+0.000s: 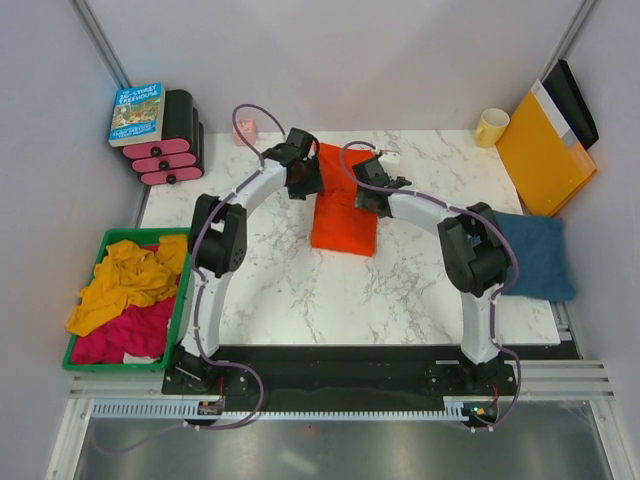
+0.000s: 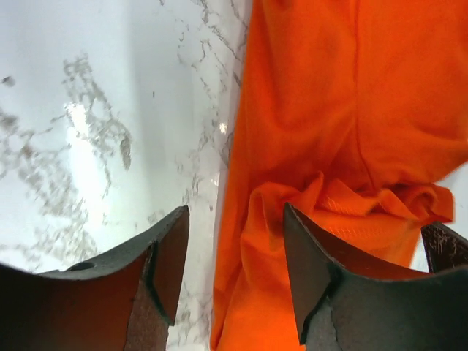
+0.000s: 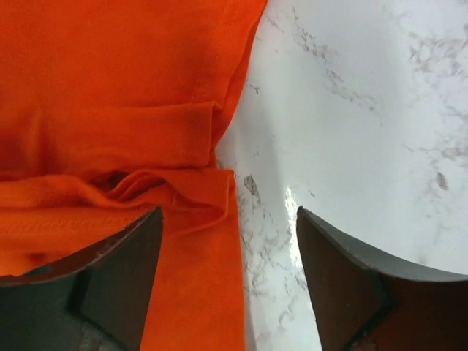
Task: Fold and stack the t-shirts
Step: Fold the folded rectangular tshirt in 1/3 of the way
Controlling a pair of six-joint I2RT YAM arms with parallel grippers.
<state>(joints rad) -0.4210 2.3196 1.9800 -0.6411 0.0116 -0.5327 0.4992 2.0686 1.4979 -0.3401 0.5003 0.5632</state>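
The bright orange-red t-shirt (image 1: 343, 218) lies folded into a narrow strip in the middle of the marble table. My left gripper (image 1: 304, 178) hovers at its far left edge and is open. In the left wrist view the jaws (image 2: 234, 256) straddle the shirt's left edge (image 2: 329, 110), with nothing pinched. My right gripper (image 1: 372, 192) sits at the shirt's far right edge, also open. Its jaws (image 3: 230, 270) straddle the right edge of the cloth (image 3: 110, 88). The dark blue t-shirt (image 1: 537, 255) lies folded at the table's right edge, behind the right arm.
A green bin (image 1: 182, 300) at the left holds yellow and pink clothes. A book on pink-and-black cases (image 1: 160, 135) stands at the back left, with a small pink cup (image 1: 245, 130) nearby. A yellow mug (image 1: 491, 126) and an orange envelope (image 1: 543, 150) are at the back right.
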